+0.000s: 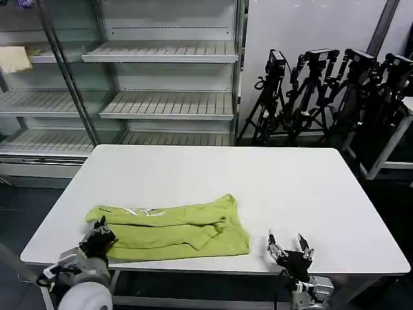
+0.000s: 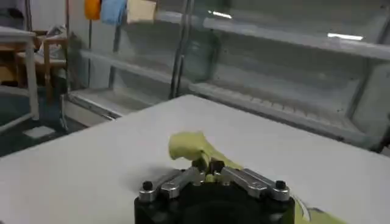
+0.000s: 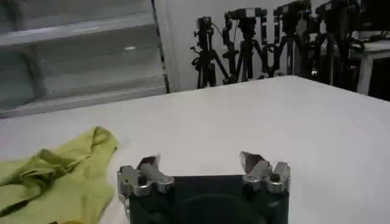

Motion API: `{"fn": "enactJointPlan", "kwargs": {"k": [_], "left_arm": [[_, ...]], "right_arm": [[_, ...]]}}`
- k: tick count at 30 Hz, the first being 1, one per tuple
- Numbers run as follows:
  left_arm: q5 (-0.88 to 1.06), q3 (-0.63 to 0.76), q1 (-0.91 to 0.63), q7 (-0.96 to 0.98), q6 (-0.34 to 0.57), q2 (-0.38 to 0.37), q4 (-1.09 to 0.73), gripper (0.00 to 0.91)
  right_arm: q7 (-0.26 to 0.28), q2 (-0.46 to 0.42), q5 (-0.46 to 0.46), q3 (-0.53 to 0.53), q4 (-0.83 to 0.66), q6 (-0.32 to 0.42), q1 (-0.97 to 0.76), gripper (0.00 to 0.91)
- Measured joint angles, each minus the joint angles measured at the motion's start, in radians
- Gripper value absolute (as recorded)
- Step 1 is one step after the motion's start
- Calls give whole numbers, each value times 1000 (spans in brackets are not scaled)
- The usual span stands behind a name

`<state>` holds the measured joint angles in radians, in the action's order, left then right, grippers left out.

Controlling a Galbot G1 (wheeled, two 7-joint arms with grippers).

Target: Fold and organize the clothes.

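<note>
Since the counter (image 1: 213, 171) is bare apart from the work, I have room to fold. My shirt (image 1: 174, 236) lies near the front-left edge, already doubled into a long band, so I judge another fold is due. My left end effector (image 1: 98, 240) is pinched shut on its left end; the right end effector (image 1: 290, 248) waits open just right of it.

You have one lime-green shirt (image 1: 174, 231) on one white desk (image 1: 284, 187), two claws, left (image 1: 98, 237) and right (image 1: 290, 248), and four camera tripods (image 1: 322, 90) behind.
</note>
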<state>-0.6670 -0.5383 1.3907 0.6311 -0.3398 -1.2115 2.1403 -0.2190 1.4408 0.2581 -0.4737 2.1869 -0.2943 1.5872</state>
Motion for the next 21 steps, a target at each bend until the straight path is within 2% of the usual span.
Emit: {"fn": "enactJointPlan", "kwargs": {"k": [11,21], "left_arm": [[-131,-94,-76,-40,-24,129,-53,91],[-337,-64,-110,-66,-67,139,41,111]], "right_arm": [[0,-4,0,-12,5,1,15,907],[0,9,-7,-14,0,5,28,907]]}}
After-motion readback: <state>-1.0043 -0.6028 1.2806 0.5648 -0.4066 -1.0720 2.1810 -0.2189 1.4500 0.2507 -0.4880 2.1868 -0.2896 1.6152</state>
